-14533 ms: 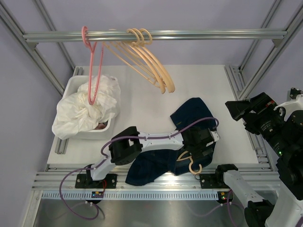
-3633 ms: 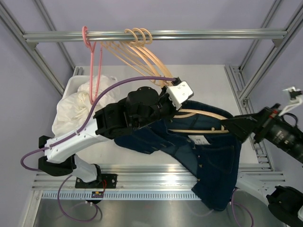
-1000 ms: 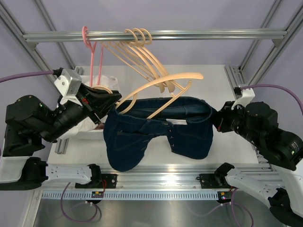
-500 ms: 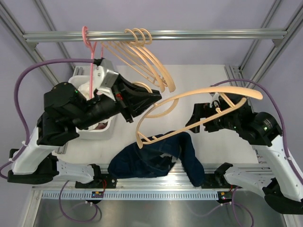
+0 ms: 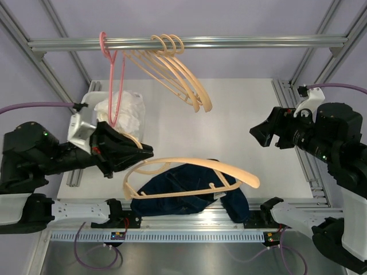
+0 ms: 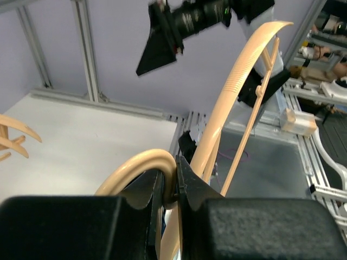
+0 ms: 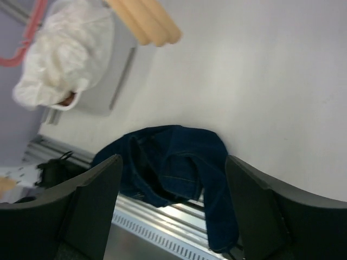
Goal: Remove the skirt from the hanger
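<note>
Because the skirt [image 5: 172,183] lies free on the table [image 5: 241,103], we hold the bare hanger [image 5: 195,163] pinched in the left gripper [image 5: 143,152], right gripper [image 5: 258,133] spread, empty.

Out from the left tool [image 5: 146,152] the clamped hanger [image 5: 195,161] reaches across, barring the way down to the skirt [image 5: 172,183] beneath it. Below the spread right tool [image 5: 259,132] the desk [image 5: 241,109] lies open. Beyond the left tool stand the bin [image 5: 86,106] and, overhead, spare hangers [image 5: 183,80].
</note>
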Motion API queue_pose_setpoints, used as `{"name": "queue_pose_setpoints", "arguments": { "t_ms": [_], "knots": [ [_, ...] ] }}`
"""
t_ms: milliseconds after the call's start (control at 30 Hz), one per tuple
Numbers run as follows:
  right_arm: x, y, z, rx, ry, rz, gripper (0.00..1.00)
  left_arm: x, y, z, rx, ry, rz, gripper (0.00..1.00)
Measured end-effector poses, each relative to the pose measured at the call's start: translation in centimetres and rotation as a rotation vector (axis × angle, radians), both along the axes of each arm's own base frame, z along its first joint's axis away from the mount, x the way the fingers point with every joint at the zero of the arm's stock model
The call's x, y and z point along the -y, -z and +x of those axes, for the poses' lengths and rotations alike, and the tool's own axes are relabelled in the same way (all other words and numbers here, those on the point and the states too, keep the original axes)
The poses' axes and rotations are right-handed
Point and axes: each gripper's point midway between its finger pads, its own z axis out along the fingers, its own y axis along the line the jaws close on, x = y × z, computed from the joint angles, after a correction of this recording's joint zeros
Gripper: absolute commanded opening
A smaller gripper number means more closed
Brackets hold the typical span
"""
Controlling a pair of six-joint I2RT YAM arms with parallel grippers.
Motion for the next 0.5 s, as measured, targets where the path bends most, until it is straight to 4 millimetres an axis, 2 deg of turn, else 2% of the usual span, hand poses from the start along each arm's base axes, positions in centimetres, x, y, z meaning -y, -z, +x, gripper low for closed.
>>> {"name": "queue_pose_setpoints", "arguments": {
  "t_ms": [67, 133, 233, 333, 400, 500],
  "knots": [
    [-1.7, -2.2, -0.4, 0.030, -0.102, 0.038, 0.80, 1.3, 1.4, 0.1, -0.016, 0.014, 0.059, 0.00],
    [-3.5, -4.1, -0.7, 0.055, -0.205, 0.082, 0.80, 3.5, 3.9, 0.6, -0.036, 0.030, 0.157, 0.00],
    [-6.0, -4.9, -1.5, 0.026, -0.344, 0.135, 0.80, 6.9, 9.6, 1.6, -0.073, 0.050, 0.353, 0.00],
    [-8.2, -5.8, -2.8, -0.011, -0.478, 0.206, 0.74, 8.6, 14.8, 2.2, -0.113, 0.059, 0.546, 0.00],
    [-9.5, -5.6, -4.2, -0.058, -0.565, 0.241, 0.74, 8.6, 16.4, 2.3, -0.123, 0.063, 0.613, 0.00],
    [-11.6, -3.8, -7.6, -0.157, -0.731, 0.255, 0.72, 8.0, 16.7, 2.2, -0.114, 0.069, 0.654, 0.00]
  ]
}}
